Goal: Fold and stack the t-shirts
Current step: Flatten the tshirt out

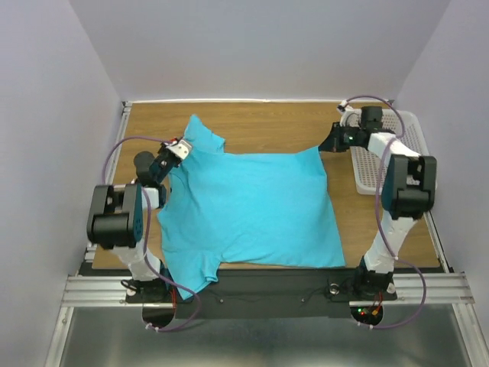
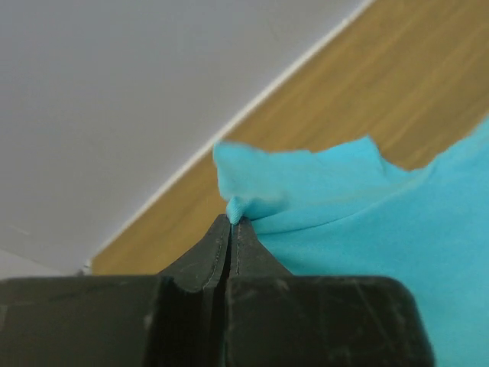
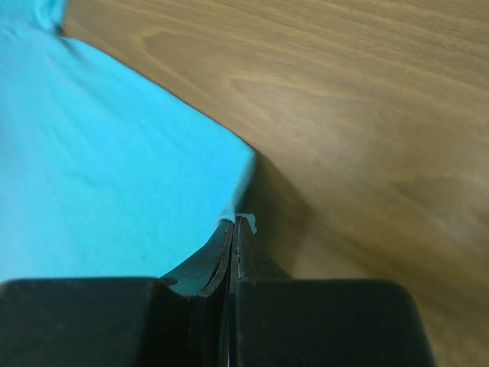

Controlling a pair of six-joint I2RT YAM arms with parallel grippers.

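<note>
One turquoise-blue t-shirt [image 1: 248, 210] is stretched over the middle of the wooden table [image 1: 267, 126], its near edge hanging over the front. My left gripper [image 1: 180, 150] is shut on the shirt's far left part, near a sleeve; in the left wrist view the gripper [image 2: 233, 220] pinches a fold of the blue cloth [image 2: 367, 214]. My right gripper [image 1: 330, 143] is shut on the shirt's far right corner; in the right wrist view the gripper [image 3: 234, 219] holds the cloth edge [image 3: 114, 168] above the wood. No neck label shows.
A white plastic mesh basket [image 1: 409, 130] stands at the far right of the table, close behind the right arm. White walls enclose the table on three sides. A black strip and metal rail run along the near edge [image 1: 267, 287].
</note>
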